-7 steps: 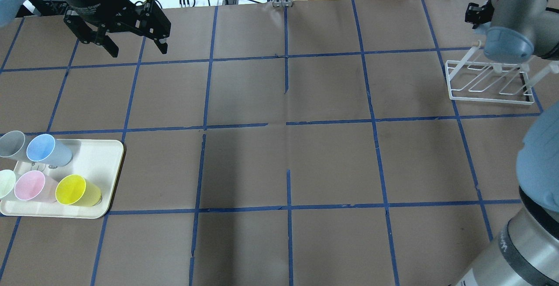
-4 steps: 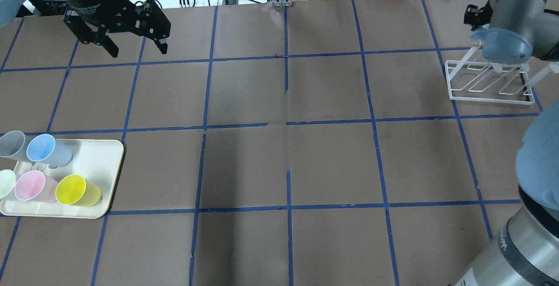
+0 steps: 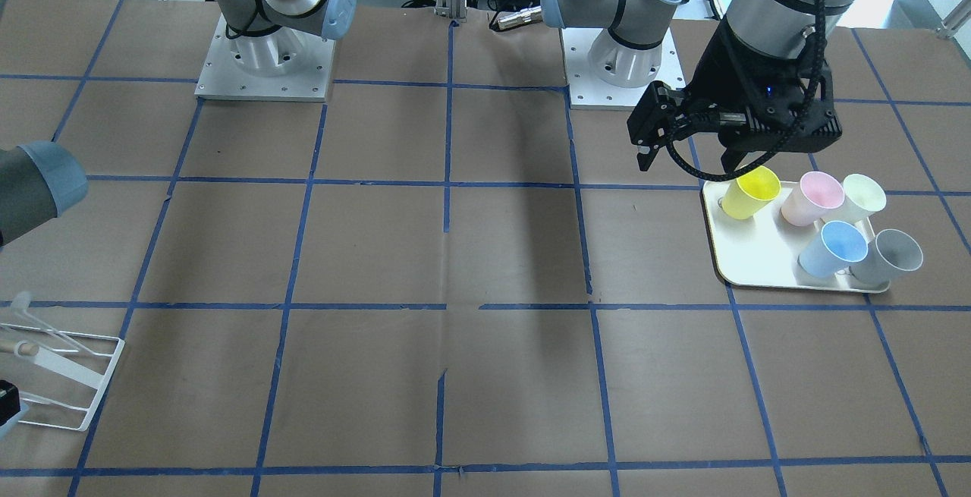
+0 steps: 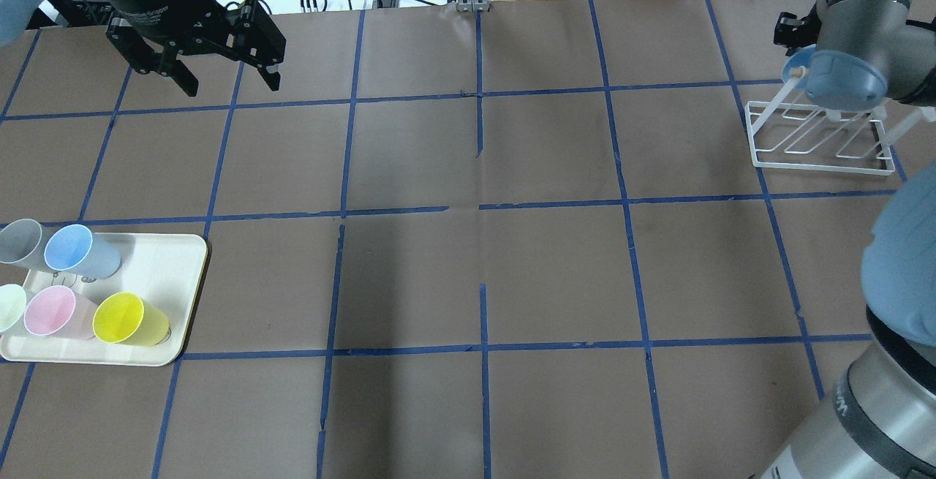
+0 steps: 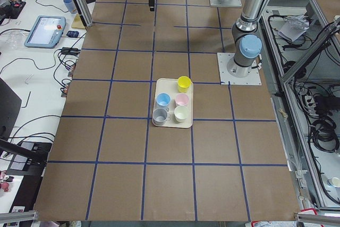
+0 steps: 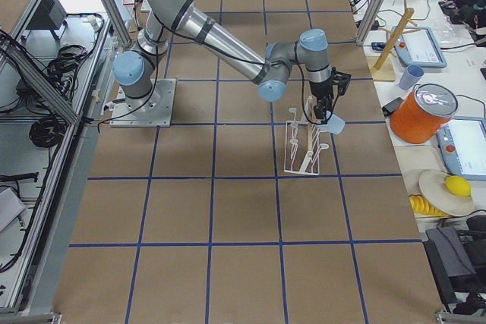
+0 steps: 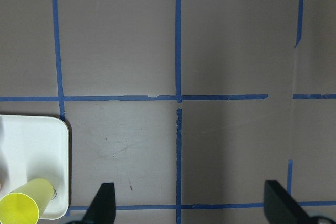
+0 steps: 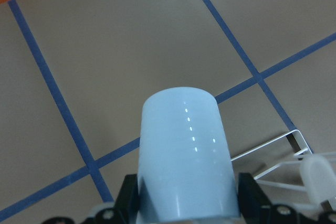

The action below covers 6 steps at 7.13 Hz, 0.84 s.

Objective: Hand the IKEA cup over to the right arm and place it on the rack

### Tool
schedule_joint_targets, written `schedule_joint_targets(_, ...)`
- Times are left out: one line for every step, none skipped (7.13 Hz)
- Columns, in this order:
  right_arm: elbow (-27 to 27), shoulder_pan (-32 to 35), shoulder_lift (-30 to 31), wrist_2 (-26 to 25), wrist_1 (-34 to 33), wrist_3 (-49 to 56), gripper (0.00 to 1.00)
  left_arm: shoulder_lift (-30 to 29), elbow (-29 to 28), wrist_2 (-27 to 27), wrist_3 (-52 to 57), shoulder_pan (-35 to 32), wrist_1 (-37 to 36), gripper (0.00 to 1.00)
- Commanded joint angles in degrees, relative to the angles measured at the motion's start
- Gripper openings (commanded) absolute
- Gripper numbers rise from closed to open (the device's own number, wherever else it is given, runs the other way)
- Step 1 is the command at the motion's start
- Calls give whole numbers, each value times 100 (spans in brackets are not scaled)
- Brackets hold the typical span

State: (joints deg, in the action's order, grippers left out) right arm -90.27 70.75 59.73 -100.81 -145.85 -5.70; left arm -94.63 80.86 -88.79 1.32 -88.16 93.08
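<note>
Handover apparently done; placing on the rack (image 4: 823, 167) now in hand. Clamped between both fingers of the right hand (image 8: 186, 203): the cup (image 8: 184, 150), closed base pointing away from the wrist, held off the worktop (image 4: 468, 274) close by the rack's end rod. Touching the rod or not: impossible to tell. As for the left hand (image 4: 232, 85): spread wide, holding nothing, hovering over bare worktop some way from the tray (image 4: 172, 259). Next, probably: line the cup's mouth up with a slanted rod, slide it on until seated, then let go. Worth going gently, to avoid shoving the light wire frame.
</note>
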Motion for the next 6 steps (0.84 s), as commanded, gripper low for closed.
schedule_joint_targets(10,0,-5,-9,4,-1,0,6,0,-7,0,0,0,100)
schedule_joint_targets(62,0,-5,-9,-4,8,0,6,0,-7,8,0,0,100)
schedule_joint_targets(89,0,4,-18,-13,60,0,6,0,-7,0,0,0,100)
schedule_joint_targets(89,9,21,-18,-13,69,0,6,0,-7,8,0,0,100)
schedule_joint_targets(89,9,56,-35,-170,113,0,6,0,-7,8,0,0,100)
schedule_joint_targets(80,18,57,-105,-363,113,0,6,0,-7,8,0,0,100)
